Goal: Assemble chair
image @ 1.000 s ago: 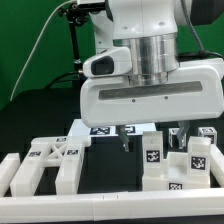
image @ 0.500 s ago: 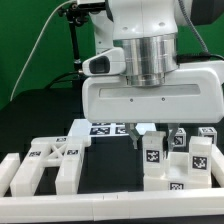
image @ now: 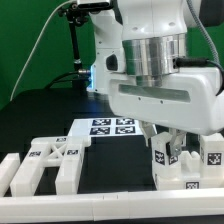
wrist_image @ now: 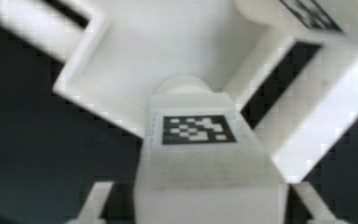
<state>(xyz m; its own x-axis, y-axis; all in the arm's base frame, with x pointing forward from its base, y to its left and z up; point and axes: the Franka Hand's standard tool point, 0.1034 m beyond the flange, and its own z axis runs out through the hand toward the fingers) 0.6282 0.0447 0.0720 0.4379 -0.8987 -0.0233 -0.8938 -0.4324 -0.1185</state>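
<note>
While the gripper [image: 168,150] hangs low over the right-hand cluster of chair pieces [image: 188,165], near the table's front edge toward the exterior view's right, you are in the step of turning 1 part in place, as I judge it. The jaws straddle a tagged block [wrist_image: 197,130]. The wrist view shows it running up between them, its square tag facing the camera, with a wider white slab [wrist_image: 131,60] beyond it. The jaws press its sides, so treat the grip as confirmed.

The left-hand cluster [image: 50,160], several blocky tagged parts, lies by the same front edge toward the exterior view's left, well apart from the arm. The marker board [image: 108,126] sits flat on the table [image: 110,165] behind the gap between the 2 clusters.

Nothing looks joined into a finished chair, so the task seems early. Your next move calls for opening the jaws to let go of the block. Then leave it in place among its neighbours.
</note>
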